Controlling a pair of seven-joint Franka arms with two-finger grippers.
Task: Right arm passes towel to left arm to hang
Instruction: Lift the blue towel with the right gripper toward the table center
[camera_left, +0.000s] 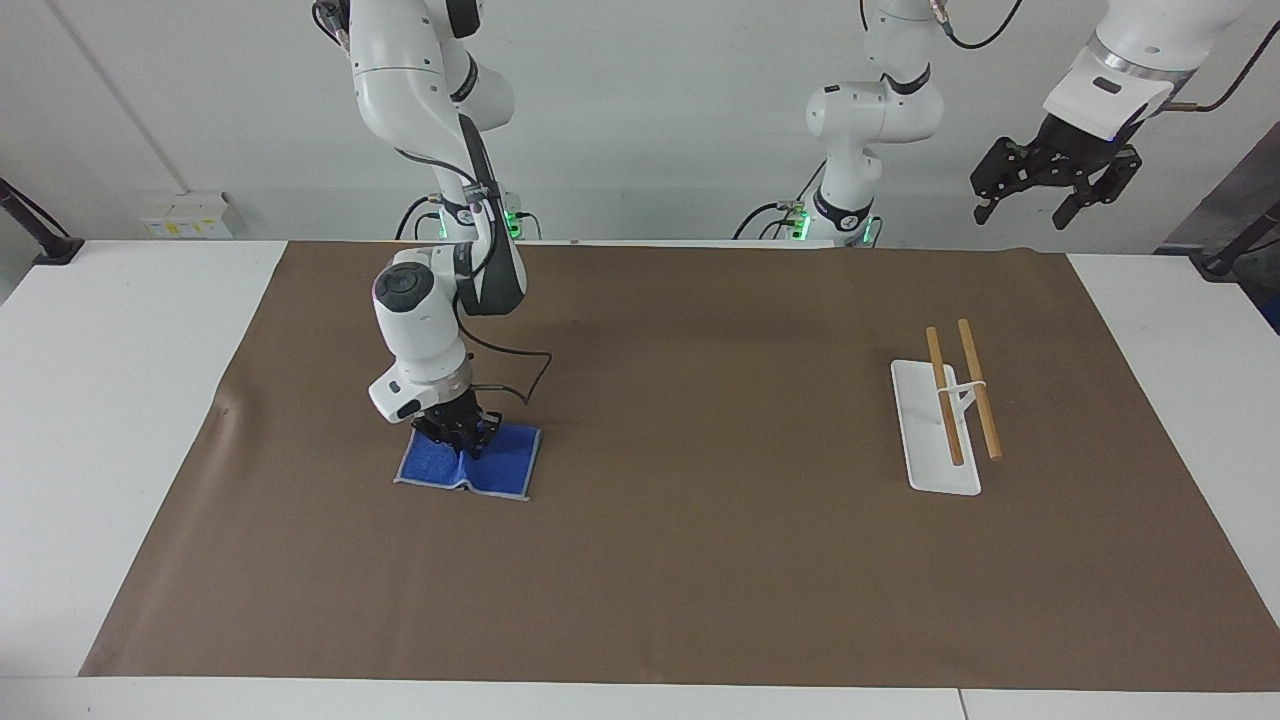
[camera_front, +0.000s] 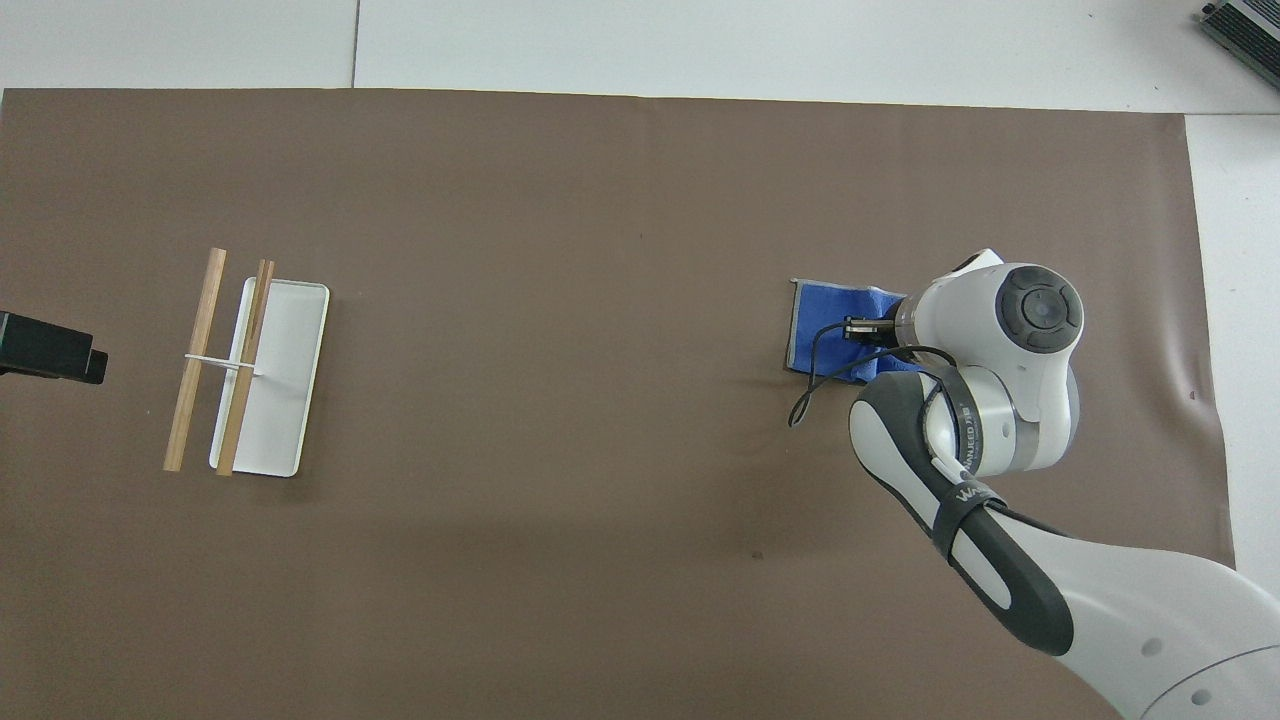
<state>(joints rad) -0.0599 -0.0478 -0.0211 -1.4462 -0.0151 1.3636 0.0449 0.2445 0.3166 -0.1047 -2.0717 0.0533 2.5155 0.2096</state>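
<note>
The bright-blue towel (camera_left: 503, 466) (camera_front: 826, 322) lies on the brown mat toward the right arm's end of the table, creased up along its middle. My right gripper (camera_left: 462, 446) (camera_front: 866, 331) stands down on that crease, fingertips pinched together on the cloth. In the overhead view the wrist covers part of the towel. My left gripper (camera_left: 1025, 207) waits high in the air at the left arm's end of the table, fingers spread open and nothing in them. Only its dark tip (camera_front: 48, 347) shows in the overhead view.
A white-based rack (camera_left: 925, 455) (camera_front: 285, 400) with two wooden rails (camera_left: 978, 388) (camera_front: 195, 360) stands toward the left arm's end. The brown mat (camera_left: 700, 560) covers most of the white table. A black cable loops from the right wrist beside the towel.
</note>
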